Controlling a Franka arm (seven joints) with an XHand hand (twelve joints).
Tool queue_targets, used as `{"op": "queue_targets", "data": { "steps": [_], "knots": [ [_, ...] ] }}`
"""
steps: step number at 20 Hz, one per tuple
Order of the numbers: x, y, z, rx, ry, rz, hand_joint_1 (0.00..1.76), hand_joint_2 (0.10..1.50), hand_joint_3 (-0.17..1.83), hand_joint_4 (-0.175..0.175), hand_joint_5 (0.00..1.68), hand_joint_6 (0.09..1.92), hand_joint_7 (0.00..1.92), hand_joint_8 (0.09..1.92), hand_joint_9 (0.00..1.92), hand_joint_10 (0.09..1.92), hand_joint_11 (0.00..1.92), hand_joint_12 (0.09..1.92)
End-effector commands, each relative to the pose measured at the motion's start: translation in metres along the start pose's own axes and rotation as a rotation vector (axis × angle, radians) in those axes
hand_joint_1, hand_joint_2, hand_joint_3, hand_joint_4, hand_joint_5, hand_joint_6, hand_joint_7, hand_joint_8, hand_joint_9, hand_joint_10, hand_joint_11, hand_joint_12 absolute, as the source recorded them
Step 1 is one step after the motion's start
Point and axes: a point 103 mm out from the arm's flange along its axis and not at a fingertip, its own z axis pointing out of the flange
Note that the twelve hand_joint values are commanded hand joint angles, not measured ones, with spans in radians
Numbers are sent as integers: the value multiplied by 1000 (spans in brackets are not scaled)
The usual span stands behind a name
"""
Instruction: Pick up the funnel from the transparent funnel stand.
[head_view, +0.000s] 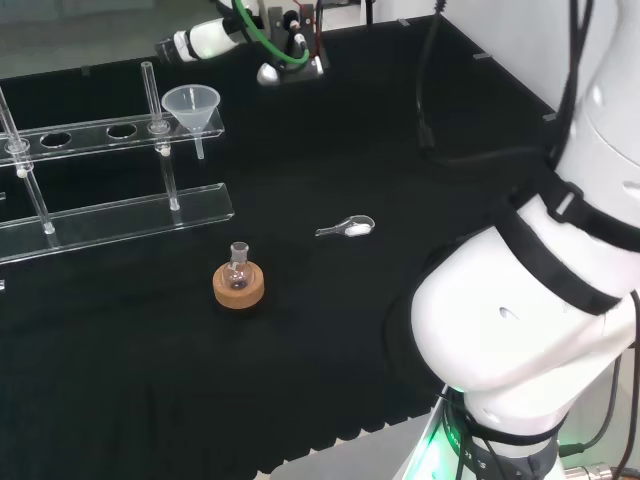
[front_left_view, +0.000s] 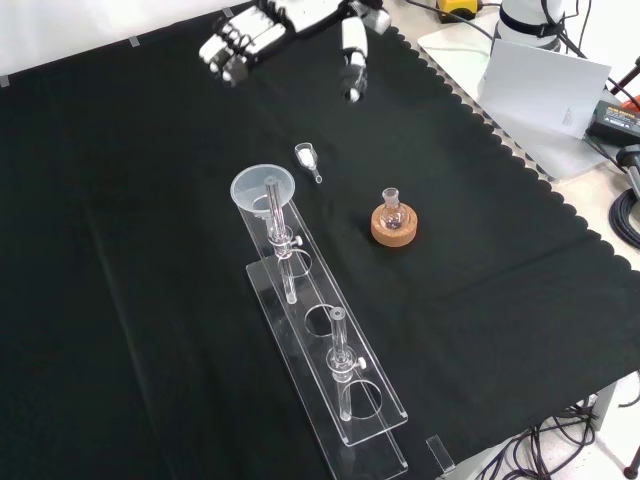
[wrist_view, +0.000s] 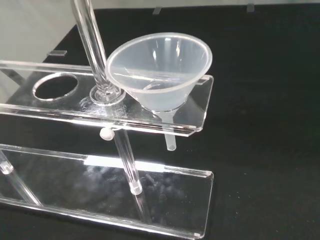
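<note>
1. While it hangs above the black cloth (front_left_view: 120, 250) at about 12 o'clock in the front view, the black and white robot hand (front_left_view: 285, 25) holds nothing; its fingers (front_left_view: 232, 45) are relaxed and spread, and the thumb (front_left_view: 353, 60) points down.
2. At about 6 o'clock from the hand in the front view, well apart from it, lies a small clear plastic scoop (front_left_view: 307, 160) with some white powder in it.
3. Just beyond the scoop sits the clear plastic cone-shaped funnel (front_left_view: 262, 188), in the end hole of the transparent funnel stand (front_left_view: 330, 350), at the end of the stand nearest to the hand.
4. From the wrist view, the funnel (wrist_view: 160, 70) leans a little in its hole, and its short stem comes out under the upper plate of the stand (wrist_view: 60, 107).
5. Beside the funnel, an upright clear rod (wrist_view: 95, 50) of the stand rises through the plate.
6. At about 3 o'clock from the stand in the front view, a small round glass flask (front_left_view: 392, 212) stands upright on a brown cork ring (front_left_view: 395, 230).
</note>
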Motion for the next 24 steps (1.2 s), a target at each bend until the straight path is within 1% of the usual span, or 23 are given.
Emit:
{"op": "queue_targets", "data": {
  "steps": [1,3,4,5,8,11,13,14,16,18,24],
  "knots": [
    [2,44,23,30,4,5,221,655,131,59,0,87,0,87,0,87,0,87],
    [1,51,29,34,20,12,223,656,129,58,0,87,0,87,0,87,0,87],
    [0,54,31,37,40,23,224,656,129,58,0,87,0,87,0,87,0,87],
    [0,56,34,38,46,31,225,657,128,58,0,87,0,87,0,87,0,87],
    [2,63,43,46,52,43,227,656,125,57,0,87,0,87,0,87,0,87],
    [8,66,57,50,43,57,229,656,122,56,0,87,0,87,0,87,0,87],
    [11,68,67,50,63,64,231,656,120,56,0,87,0,87,0,87,0,87],
    [11,68,73,34,85,70,234,656,119,54,0,87,0,87,0,87,0,87],
    [12,69,82,8,97,73,243,659,117,49,0,87,0,87,0,87,0,87],
    [14,70,89,9,93,71,253,660,115,43,0,87,0,87,0,87,0,87],
    [14,76,108,48,62,66,280,663,103,30,0,87,0,87,0,87,31,87]
  ]
}}
